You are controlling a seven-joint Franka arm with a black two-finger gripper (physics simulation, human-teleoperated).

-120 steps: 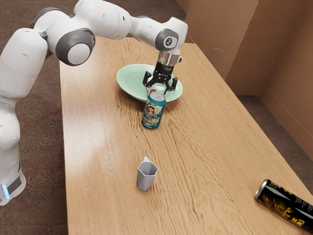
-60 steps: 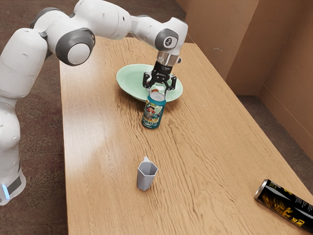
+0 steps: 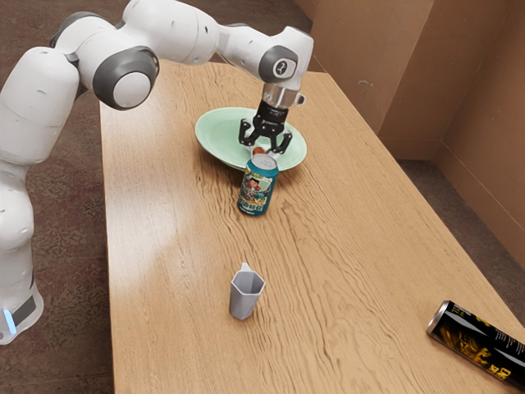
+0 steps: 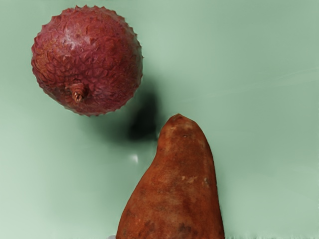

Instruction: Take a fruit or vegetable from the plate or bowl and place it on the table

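Observation:
My gripper [image 3: 265,153] hangs over the pale green plate [image 3: 220,131], its fingers spread open. A small reddish-orange piece of produce [image 3: 258,151] peeks out by the fingertips, largely hidden behind the teal can; which item it is, I cannot tell. In the wrist view an orange-brown sweet potato [image 4: 177,189] lies on the plate [image 4: 259,99], its narrow end toward the middle and its body running off the lower edge, just under my hand. Apart from it rests a round, bumpy red lychee [image 4: 87,59] with a short stem stub.
The teal can [image 3: 257,187] stands upright against or very near the plate's rim. Farther along the wooden table [image 3: 180,271] is a small grey cup [image 3: 245,295]. A black can [image 3: 480,343] lies on its side at the exterior view's lower right.
My hand has shifted slightly toward the exterior view's left, over the plate. More of the reddish-orange produce shows by the fingertips. The cans and cup have stayed put.

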